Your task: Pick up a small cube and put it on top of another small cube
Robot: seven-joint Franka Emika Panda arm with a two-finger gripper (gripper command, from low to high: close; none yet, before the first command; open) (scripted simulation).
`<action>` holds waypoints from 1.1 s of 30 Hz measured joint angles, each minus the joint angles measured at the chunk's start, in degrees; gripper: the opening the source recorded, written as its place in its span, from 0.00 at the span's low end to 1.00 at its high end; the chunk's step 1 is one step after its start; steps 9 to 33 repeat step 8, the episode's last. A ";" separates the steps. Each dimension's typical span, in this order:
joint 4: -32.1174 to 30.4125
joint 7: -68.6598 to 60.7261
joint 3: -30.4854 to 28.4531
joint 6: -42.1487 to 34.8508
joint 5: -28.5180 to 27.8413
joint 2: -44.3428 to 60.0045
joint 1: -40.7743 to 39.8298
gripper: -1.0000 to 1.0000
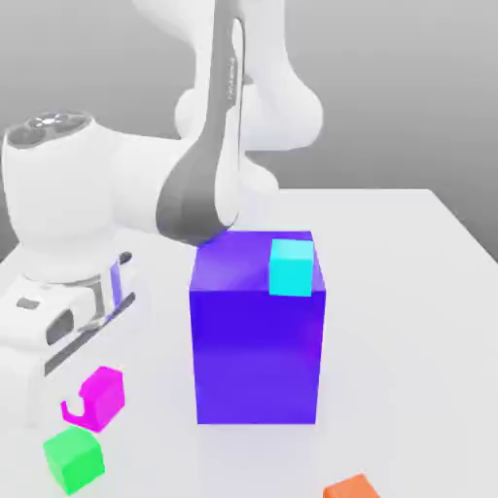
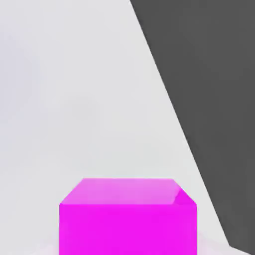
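Counter [image 1: 409, 292] white and wide, robot arm [image 1: 209, 165] bent low at the exterior view's left, big blue-purple block [image 1: 255, 340] mid-counter with cyan cube [image 1: 291, 266] on top, tool [image 1: 86, 404] pinching the pink cube [image 1: 101, 395], just above the green cube [image 1: 74, 459], orange cube [image 1: 350, 487] at the near edge.

Magenta-pink small cube [image 1: 103, 394] [image 2: 128, 216] — plain, glossy on top. Bright green cube [image 1: 74, 459], plain. Big block [image 1: 257, 331] in deep blue-purple, with a cyan cube [image 1: 291, 266] against it. Orange cube [image 1: 351, 487] at the edge. White table [image 1: 409, 321] — white arm [image 1: 68, 195] with a grey joint band.
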 joint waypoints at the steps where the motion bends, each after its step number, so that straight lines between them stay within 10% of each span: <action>1: 0.25 -1.37 0.34 1.06 1.08 1.52 -0.69 0.00; 4: 0.80 -4.62 2.83 5.84 4.89 7.25 -2.99 0.00; 5: 0.89 -5.19 3.45 6.86 5.63 8.42 -3.52 1.00; 33: 0.89 -5.19 3.45 6.86 5.63 8.42 -3.52 1.00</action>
